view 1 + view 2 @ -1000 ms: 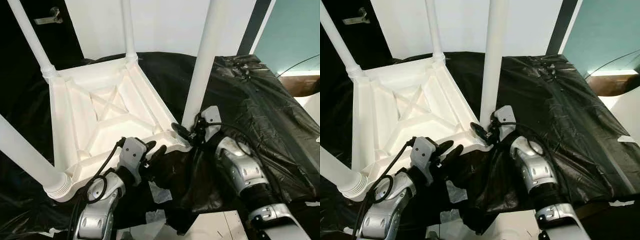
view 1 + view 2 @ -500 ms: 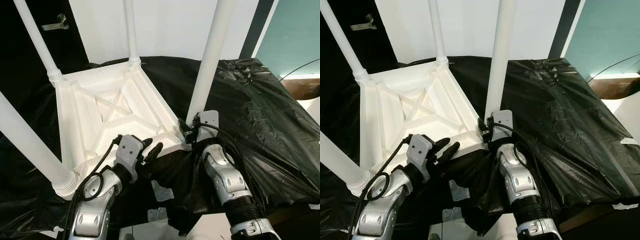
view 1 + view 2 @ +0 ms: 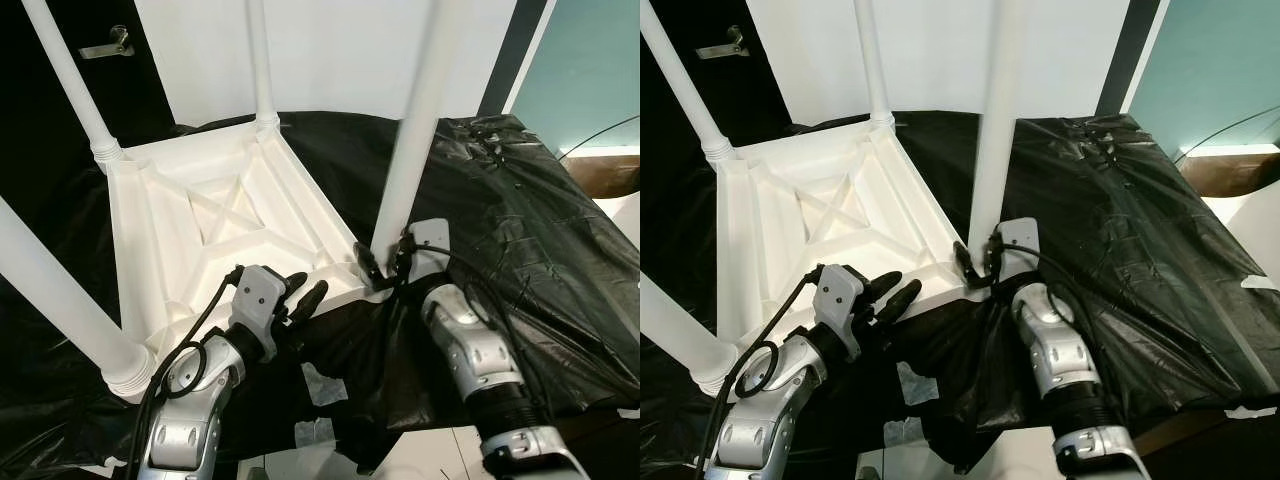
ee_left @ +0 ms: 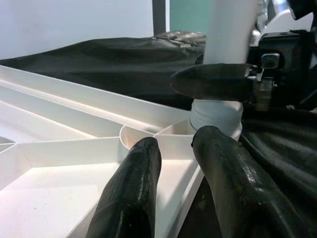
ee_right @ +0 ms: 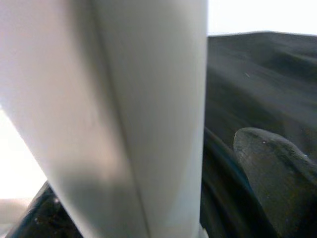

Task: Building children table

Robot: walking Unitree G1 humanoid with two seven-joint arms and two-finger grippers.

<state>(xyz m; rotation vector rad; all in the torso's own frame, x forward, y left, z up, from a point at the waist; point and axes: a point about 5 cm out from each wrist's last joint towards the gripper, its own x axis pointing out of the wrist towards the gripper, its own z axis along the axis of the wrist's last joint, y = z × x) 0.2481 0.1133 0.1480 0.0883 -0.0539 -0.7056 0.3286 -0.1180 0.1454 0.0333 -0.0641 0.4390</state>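
- Left eye view: an upturned white table (image 3: 210,215) lay on black sheeting (image 3: 520,230).
- Right gripper (image 3: 385,268) stood open around the near right leg (image 3: 415,120) at its base.
- Left gripper (image 3: 305,298) rested released on the table's near edge.

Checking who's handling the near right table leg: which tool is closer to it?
Right. The right tool sits around the near right leg's base; the left tool rests at the upturned tabletop's near edge, apart from it.

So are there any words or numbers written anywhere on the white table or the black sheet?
None: no readable text on the upside-down white table, its legs, or the black sheet. The tape scraps on the sheet look blank too.
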